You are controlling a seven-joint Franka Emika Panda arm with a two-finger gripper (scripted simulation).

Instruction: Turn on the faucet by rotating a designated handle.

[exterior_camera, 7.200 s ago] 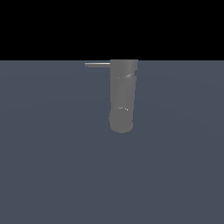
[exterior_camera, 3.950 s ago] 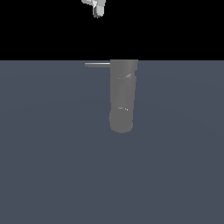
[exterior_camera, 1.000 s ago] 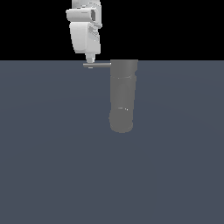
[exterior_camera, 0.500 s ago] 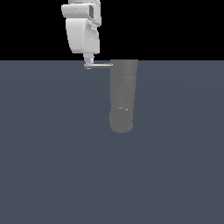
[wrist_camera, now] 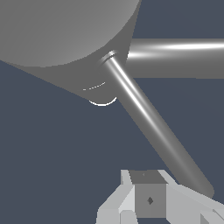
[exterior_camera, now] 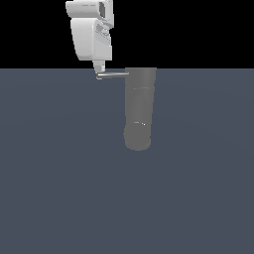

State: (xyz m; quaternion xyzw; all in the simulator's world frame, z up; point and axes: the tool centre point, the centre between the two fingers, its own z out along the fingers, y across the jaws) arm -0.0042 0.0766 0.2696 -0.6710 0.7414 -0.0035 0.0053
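Note:
The faucet (exterior_camera: 139, 110) is a thick matte-grey cylinder with a rounded lower end in the exterior view. Its handle (exterior_camera: 115, 74) is a thin grey bar sticking out from the top toward the exterior view's left. My white gripper (exterior_camera: 99, 69) comes down from above onto the handle's free end, touching it. In the wrist view the handle (wrist_camera: 148, 127) runs diagonally from the faucet (wrist_camera: 57, 35) to just beside my gripper (wrist_camera: 148, 203). The fingers look pressed together, with nothing held between them.
A flat dark blue-grey floor (exterior_camera: 59, 188) spreads all around the faucet. A second, thicker grey bar (wrist_camera: 179, 57) shows behind the handle in the wrist view.
Over the last second my gripper has shifted slightly toward the exterior view's left, staying at the handle's end. The handle sits very slightly lower than before.

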